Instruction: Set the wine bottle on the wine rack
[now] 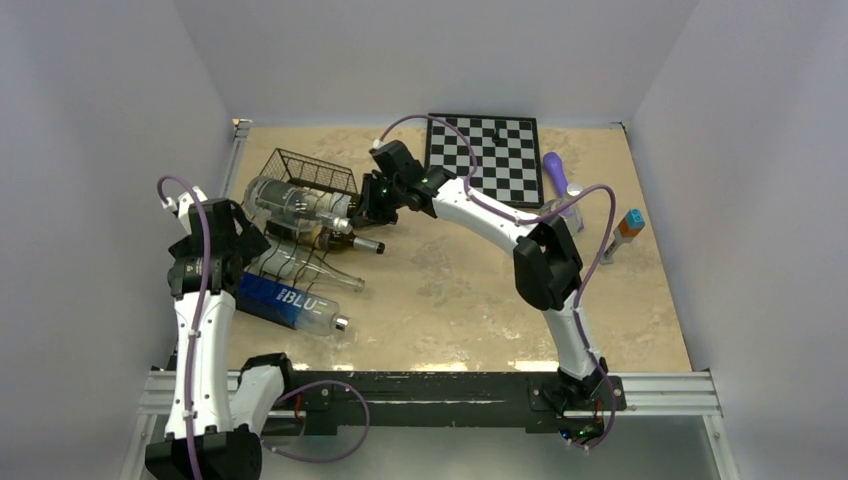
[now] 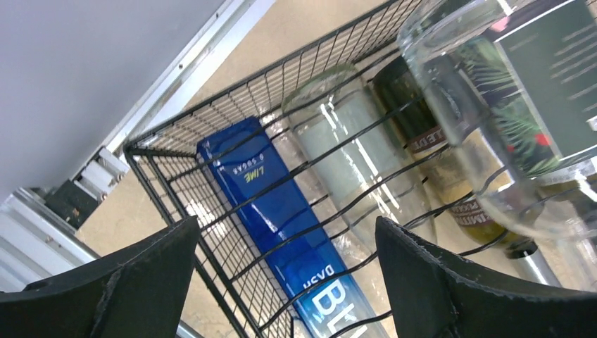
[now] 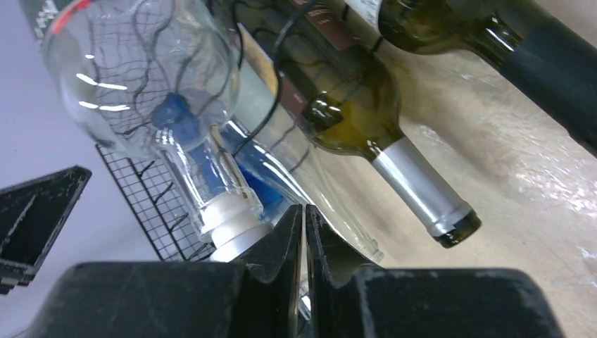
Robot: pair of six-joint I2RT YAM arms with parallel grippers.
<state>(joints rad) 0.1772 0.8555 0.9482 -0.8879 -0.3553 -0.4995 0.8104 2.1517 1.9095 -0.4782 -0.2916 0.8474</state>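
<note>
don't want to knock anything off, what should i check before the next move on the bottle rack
1. right gripper shut and empty: ok
2. clear bottle gripped: not ok, its cap sits beside the shut gripper
3. clear bottle resting in a wine rack groove: cannot tell
4. left gripper open above the wine rack: ok
5. blue bottle lying in the wine rack: ok

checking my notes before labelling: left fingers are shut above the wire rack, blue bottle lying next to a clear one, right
Not quite. The left wrist view shows the left fingers wide open, not shut, above the wine rack. The blue bottle does lie next to a clear bottle.
</note>
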